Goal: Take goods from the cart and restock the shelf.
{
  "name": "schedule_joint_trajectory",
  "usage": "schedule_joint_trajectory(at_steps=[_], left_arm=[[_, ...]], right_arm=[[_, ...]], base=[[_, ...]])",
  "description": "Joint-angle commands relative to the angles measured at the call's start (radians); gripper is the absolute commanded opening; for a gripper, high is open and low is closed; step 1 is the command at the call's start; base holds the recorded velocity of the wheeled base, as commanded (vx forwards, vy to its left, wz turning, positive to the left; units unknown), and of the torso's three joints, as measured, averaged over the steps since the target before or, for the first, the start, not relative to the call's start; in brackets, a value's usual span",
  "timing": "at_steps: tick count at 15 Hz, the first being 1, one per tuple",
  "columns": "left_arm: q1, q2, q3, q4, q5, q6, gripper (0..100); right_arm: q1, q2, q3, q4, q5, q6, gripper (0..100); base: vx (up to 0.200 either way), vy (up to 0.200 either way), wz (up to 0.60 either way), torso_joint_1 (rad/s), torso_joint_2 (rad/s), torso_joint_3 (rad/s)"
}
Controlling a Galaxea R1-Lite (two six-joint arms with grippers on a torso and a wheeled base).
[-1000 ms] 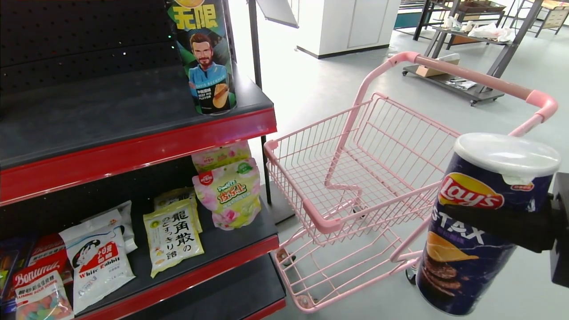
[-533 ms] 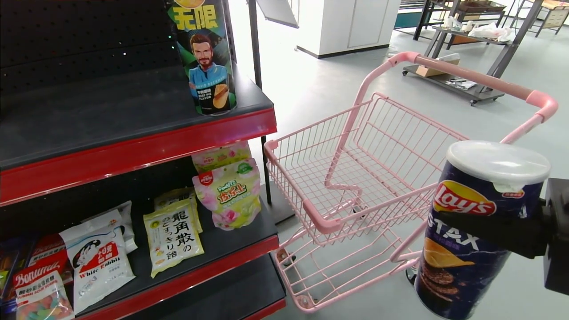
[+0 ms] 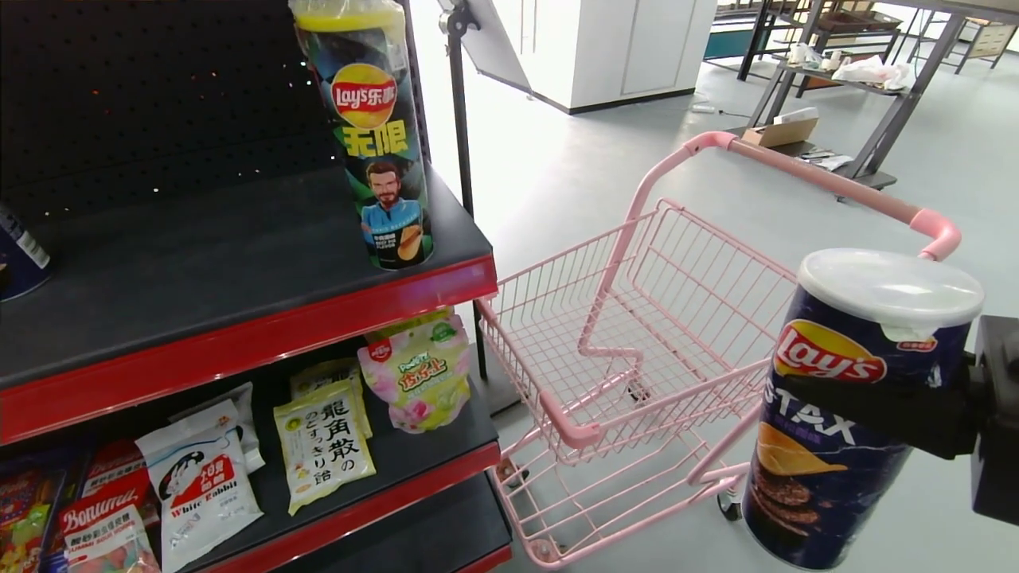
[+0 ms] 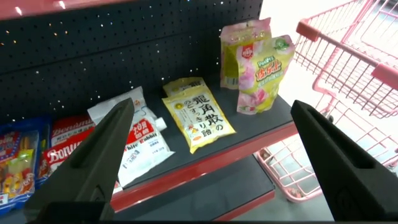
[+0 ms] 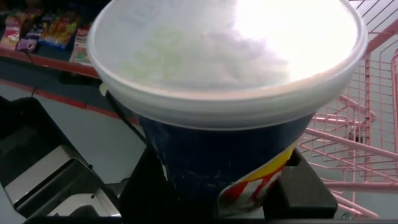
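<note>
A: right arm status?
B: right gripper point(image 3: 876, 406) pinching the blue chip can point(image 3: 820, 485); fingers on opposite sides of the tube, a little above mid-height; can upright, held in the air at the near right, just beside the pink cart point(image 3: 637, 318), well apart from the shelf
A: left?
B: left gripper point(image 4: 214, 168) spread wide, nothing between the fingers; it hangs in front of the snack bags point(image 4: 199, 121) on the lower shelf
A: how will the can handle?
B: my read: light; paperboard tube, stiff lengthwise, but the wall would dent under a hard squeeze; glossy wrap, so probably slippery; moderate clamp force only
A: lid?
B: plastic lid point(image 3: 888, 286) (looks press-on) could pop if pushed or gripped; stay off it
A: best hold point?
B: on the body around the middle, roughly where the grip sits now; keeps the can from swinging; it's tall and narrow, so likely to tip at set-down; get the base flat before letting go
A: target?
B: I'd go for the upper shelf board point(image 3: 199, 263), left of the green can point(image 3: 382, 135) standing at its near right corner; keep the two cans apart on approach
</note>
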Motion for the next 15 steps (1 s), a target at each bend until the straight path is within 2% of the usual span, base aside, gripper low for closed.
schedule_joint_trajectory(at_steps=[1, 9, 11, 15], left_arm=[[0.000, 0.001, 0.000, 0.000, 0.000, 0.000, 100], [0.000, 0.001, 0.000, 0.000, 0.000, 0.000, 100], [0.000, 0.001, 0.000, 0.001, 0.000, 0.000, 100], [0.000, 0.001, 0.000, 0.000, 0.002, 0.000, 100]], right_arm=[[0.000, 0.009, -0.001, 0.001, -0.002, -0.001, 0], [-0.001, 0.023, -0.005, -0.002, 0.000, -0.027, 0], [-0.003, 0.029, -0.008, -0.016, 0.000, -0.033, 0], [-0.001, 0.028, -0.007, -0.016, 0.000, -0.039, 0]], base=[[0.000, 0.000, 0.00, 0.159, -0.53, -0.369], [0.000, 0.000, 0.00, 0.212, -0.57, -0.369], [0.000, 0.000, 0.00, 0.122, -0.30, -0.178], [-0.200, 0.000, 0.00, 0.023, -0.02, -0.022]])
